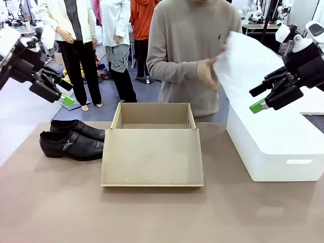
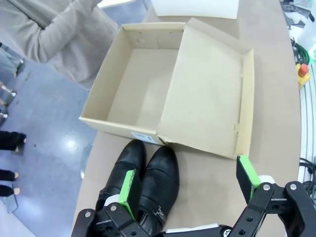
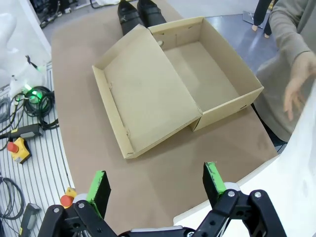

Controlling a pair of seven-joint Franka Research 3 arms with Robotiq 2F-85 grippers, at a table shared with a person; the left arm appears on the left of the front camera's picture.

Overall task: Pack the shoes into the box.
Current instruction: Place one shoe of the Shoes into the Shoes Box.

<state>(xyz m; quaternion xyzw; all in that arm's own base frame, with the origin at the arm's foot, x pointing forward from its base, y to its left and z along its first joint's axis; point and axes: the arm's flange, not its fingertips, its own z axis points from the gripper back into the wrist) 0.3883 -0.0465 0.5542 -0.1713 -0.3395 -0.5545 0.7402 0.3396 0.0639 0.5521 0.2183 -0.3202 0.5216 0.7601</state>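
The two black shoes lie side by side on the brown table, left of the box. The tan box is empty, and its lid lies folded flat toward me. My left gripper hangs open in the air above and left of the shoes. Seen from the left wrist, the shoes lie just below its open gripper, with the box beyond. My right gripper hovers open at the right. The right wrist view has that gripper over bare table, with the box and shoes farther off.
A person stands behind the box holding a white sheet of paper in one hand. A large white rounded box stands at the table's right. Cables and a red stop button lie beside the table edge.
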